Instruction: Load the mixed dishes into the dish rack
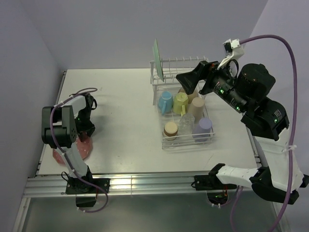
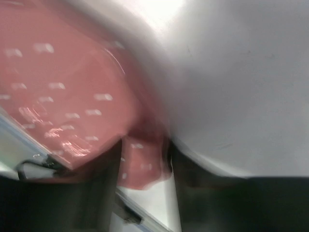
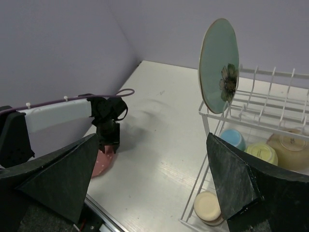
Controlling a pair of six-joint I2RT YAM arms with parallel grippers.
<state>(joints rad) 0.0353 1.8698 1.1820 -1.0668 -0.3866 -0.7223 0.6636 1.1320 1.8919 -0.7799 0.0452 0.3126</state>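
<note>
Softly and evenly lit from overhead in the top view, with a bright streak of glare along the metal rail [image 1: 145, 182] at 6 o'clock and faint shadows under the dish rack [image 1: 186, 140]. Heavily smeared by motion blur in the left wrist view, the pink dotted scalloped plate [image 2: 63, 96] streaked, blown out white at 12 o'clock, near black at 6 o'clock. Sharp mid-frame in the right wrist view, slightly soft on the dark fingers [image 3: 58, 179] of the right gripper [image 3: 152, 137] at 7 and 5 o'clock.

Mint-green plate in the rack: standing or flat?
Standing: mint-green plate sits on edge among upright prongs of the white wire dish rack.
</note>
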